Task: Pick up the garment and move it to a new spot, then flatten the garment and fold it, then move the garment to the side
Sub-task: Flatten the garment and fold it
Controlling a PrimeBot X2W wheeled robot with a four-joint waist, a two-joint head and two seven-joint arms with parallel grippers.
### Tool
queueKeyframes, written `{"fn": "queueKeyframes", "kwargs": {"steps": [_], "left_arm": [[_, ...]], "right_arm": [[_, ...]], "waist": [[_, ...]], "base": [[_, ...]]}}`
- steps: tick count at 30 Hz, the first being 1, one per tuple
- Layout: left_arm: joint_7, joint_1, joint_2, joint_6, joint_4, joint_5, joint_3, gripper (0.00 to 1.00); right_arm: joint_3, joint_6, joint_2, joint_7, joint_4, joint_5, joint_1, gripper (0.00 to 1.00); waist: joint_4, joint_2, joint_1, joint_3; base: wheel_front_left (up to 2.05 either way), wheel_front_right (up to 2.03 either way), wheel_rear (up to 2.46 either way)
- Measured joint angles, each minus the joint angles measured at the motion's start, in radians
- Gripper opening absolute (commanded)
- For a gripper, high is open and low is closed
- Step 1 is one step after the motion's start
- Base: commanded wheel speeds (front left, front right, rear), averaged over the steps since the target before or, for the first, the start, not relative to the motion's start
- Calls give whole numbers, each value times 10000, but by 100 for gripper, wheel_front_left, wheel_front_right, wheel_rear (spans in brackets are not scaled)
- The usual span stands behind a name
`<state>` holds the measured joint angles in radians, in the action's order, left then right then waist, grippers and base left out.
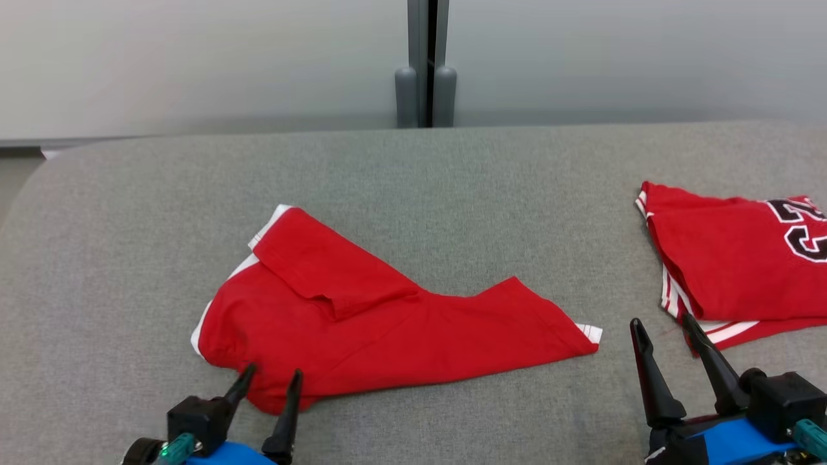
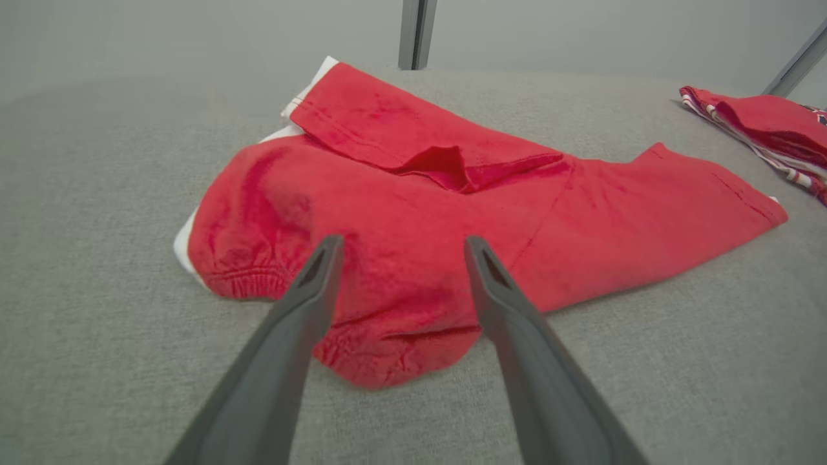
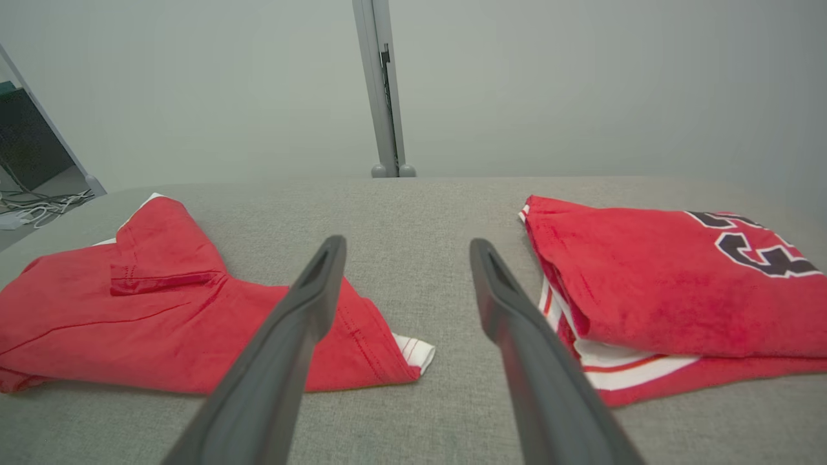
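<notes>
left gripper (image 1: pixel 271 374) spread, tips over the near hem of the rumpled red shorts (image 1: pixel 387 323) mid-table | right gripper (image 1: pixel 662 332) spread too, parked beside folded jersey (image 1: pixel 730 258), holding nothing

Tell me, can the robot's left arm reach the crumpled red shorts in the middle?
Probably yes. The left gripper hangs open right at the near edge of the red shorts, with its fingers pointing at the cloth. Nothing lies between them on the grey surface.
</notes>
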<state>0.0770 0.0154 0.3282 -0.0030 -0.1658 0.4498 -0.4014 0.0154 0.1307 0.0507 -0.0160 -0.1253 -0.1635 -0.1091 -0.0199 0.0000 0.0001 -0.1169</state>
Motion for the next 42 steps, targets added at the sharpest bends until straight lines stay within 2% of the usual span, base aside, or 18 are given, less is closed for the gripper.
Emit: {"fn": "queueKeyframes", "kwargs": {"steps": [5, 6, 7, 8, 13, 18, 22, 27, 33, 37, 42], "left_arm": [[-142, -509, -161, -345, -698, 23, -295, 100], [-138, -617, -157, -412, -792, 23, -322, 39], [-140, -719, -161, -460, -876, 35, -341, 8], [-138, -809, -173, -500, -957, 54, -360, 0], [-123, -1150, -86, -654, -1145, -98, -560, 0], [-234, -1232, 94, -604, -629, -290, -686, 0], [-769, -1082, 347, -384, 573, -430, -802, 0], [-2006, -616, 955, -219, 2669, -462, -945, 0], [-3264, -327, 1549, 119, 4704, -205, -681, 0], [-3662, -275, 1555, 209, 4692, 334, -485, 0], [-3643, -747, 1327, 117, 3584, 767, -259, 0]], "right_arm": [[-27, 0, 0, -84, 59, -10, 276, 100], [-25, 0, -2, -115, 69, -10, 322, 100], [-12, 0, -2, -117, 86, -10, 361, 100], [-2, 0, -2, -123, 111, -10, 402, 100], [56, 0, -2, -169, 213, -10, 502, 100], [155, 0, -2, -222, 291, -8, 544, 100], [270, 0, -2, -261, 318, -12, 477, 100], [454, 0, -2, -234, 257, -48, 288, 100], [454, 0, -4, -207, 136, -94, 189, 100], [391, 0, -4, -207, 94, -167, 221, 100], [366, 0, -2, -228, 31, -194, 431, 100]], "waist": [[48, 1, 1, -556], [43, 1, 1, -637], [35, 1, 1, -700], [24, 1, 1, -749], [-38, 1, 1, -837], [-150, 2, 0, -618], [-256, 1, -1, -326], [-435, 0, -2, 3], [-478, 0, -2, 95], [-338, 0, -2, -51], [-55, 1, -2, -491]], "base": [[0, 0, 0], [0, 0, 0], [0, 0, 0], [0, 0, 0], [0, 0, 0], [0, 0, 0], [0, 0, 0], [0, 0, 0], [0, 0, 0], [0, 0, 0], [0, 0, 0]]}}
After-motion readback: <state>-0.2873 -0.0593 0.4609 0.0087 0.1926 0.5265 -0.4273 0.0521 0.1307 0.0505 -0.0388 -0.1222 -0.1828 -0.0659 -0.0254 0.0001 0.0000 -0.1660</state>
